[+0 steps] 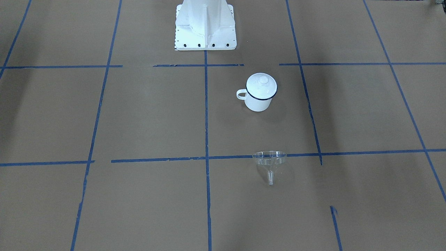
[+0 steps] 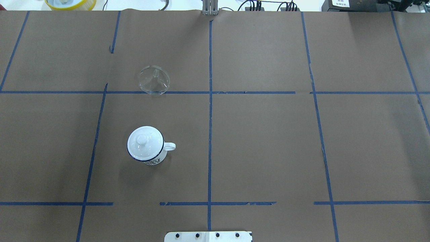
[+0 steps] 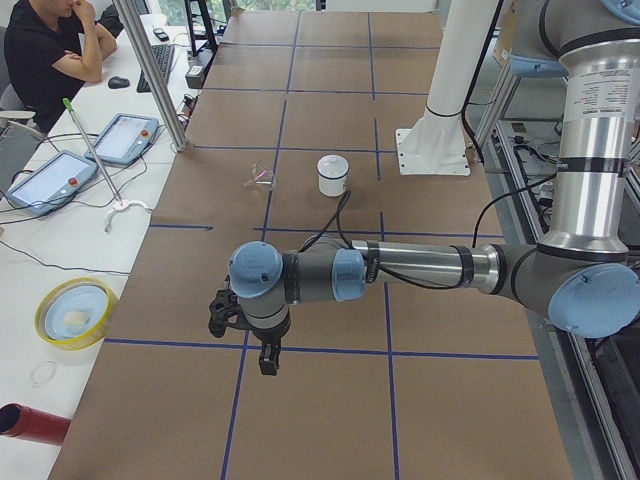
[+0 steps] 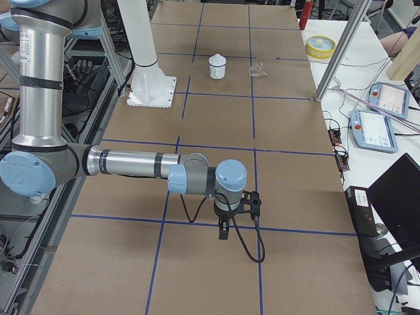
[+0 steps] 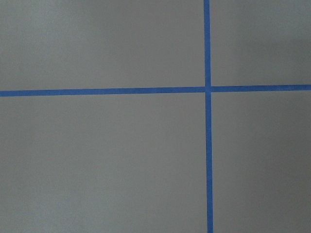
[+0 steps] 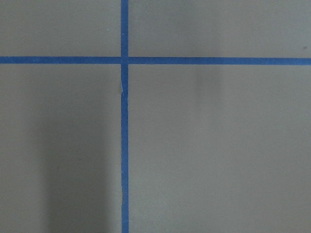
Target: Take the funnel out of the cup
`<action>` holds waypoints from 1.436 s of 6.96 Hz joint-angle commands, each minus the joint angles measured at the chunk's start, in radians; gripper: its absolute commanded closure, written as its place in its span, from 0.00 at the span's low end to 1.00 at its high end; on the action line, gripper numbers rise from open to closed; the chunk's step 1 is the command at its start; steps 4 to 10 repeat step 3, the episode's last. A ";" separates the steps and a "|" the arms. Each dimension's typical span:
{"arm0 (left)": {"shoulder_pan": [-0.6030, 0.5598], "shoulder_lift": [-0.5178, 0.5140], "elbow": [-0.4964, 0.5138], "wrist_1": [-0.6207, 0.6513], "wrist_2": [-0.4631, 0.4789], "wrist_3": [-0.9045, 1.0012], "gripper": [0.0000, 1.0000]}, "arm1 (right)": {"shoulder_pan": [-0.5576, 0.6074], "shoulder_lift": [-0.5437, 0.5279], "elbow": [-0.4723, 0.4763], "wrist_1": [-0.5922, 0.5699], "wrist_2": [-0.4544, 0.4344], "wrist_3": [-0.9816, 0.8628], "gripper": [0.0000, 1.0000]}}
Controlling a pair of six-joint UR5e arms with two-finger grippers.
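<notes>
You see the cup [image 1: 258, 104] capped by a white lid [image 1: 261, 85], the funnel [image 1: 269, 158] lying well apart on the table [image 1: 139, 115]. Left gripper [image 3: 268, 360] and right gripper [image 4: 224, 233]: finger state cannot be told.

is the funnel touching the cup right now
Apart. The front-facing view shows the funnel lying by itself, well clear of the cup, with a wide gap between them.

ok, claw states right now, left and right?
Left claw: cannot tell, side view only.
Right claw: cannot tell, side view only.
</notes>
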 commanded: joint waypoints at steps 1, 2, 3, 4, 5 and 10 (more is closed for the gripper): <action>0.000 -0.002 0.003 -0.001 0.000 0.002 0.00 | 0.000 0.000 -0.001 0.000 0.000 0.000 0.00; 0.000 -0.003 0.001 -0.001 0.000 0.002 0.00 | 0.000 0.000 0.001 0.000 0.000 0.000 0.00; 0.000 -0.005 0.003 -0.003 0.002 0.003 0.00 | 0.000 0.000 0.001 0.000 0.000 0.000 0.00; 0.000 -0.005 0.003 -0.003 0.002 0.003 0.00 | 0.000 0.000 0.001 0.000 0.000 0.000 0.00; 0.000 -0.005 0.003 -0.003 0.002 0.003 0.00 | 0.000 0.000 0.001 0.000 0.000 0.000 0.00; 0.000 -0.005 0.003 -0.003 0.002 0.003 0.00 | 0.000 0.000 0.001 0.000 0.000 0.000 0.00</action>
